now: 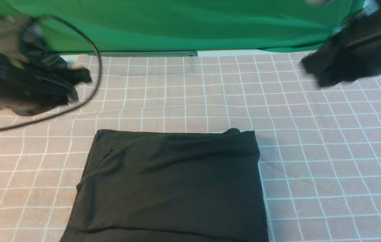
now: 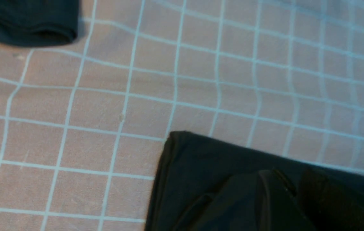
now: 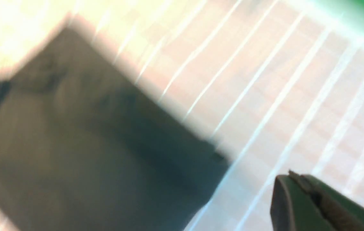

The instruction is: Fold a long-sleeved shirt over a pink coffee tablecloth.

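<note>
Long-sleeved shirt (image 1: 170, 185) sits folded at 6 o'clock on the pink coffee tablecloth (image 1: 328, 151). Keep both arms high, don't snag it. Right gripper (image 3: 310, 195) at 2 o'clock: jaws pressed together, empty. Left gripper (image 1: 79, 76) at 10: can't tell.

My left arm (image 1: 19, 84) is a black, blurred bulk with a tan block near its top and a thin black cable (image 1: 94, 64) looping off it. My right arm (image 1: 358, 53) is black too, and my right gripper (image 3: 310, 195) shows dark green fingers with a brownish seam between them.
</note>
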`<control>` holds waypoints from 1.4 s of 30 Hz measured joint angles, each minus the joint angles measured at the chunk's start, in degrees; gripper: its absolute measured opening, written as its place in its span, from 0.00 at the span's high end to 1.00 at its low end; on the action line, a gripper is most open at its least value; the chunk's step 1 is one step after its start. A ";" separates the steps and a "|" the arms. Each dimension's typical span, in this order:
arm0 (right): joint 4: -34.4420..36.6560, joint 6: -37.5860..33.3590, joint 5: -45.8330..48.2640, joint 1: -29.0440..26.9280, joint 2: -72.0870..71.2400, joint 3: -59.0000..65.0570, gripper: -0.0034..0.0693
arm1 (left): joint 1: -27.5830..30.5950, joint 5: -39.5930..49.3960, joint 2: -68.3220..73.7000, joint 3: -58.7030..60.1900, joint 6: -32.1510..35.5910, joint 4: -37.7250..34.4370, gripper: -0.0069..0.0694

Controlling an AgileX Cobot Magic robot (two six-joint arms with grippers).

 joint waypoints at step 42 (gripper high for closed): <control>-5.15 4.90 -48.55 0.00 -65.88 44.73 0.76 | 0.00 3.96 -68.36 30.92 -0.60 -5.92 0.87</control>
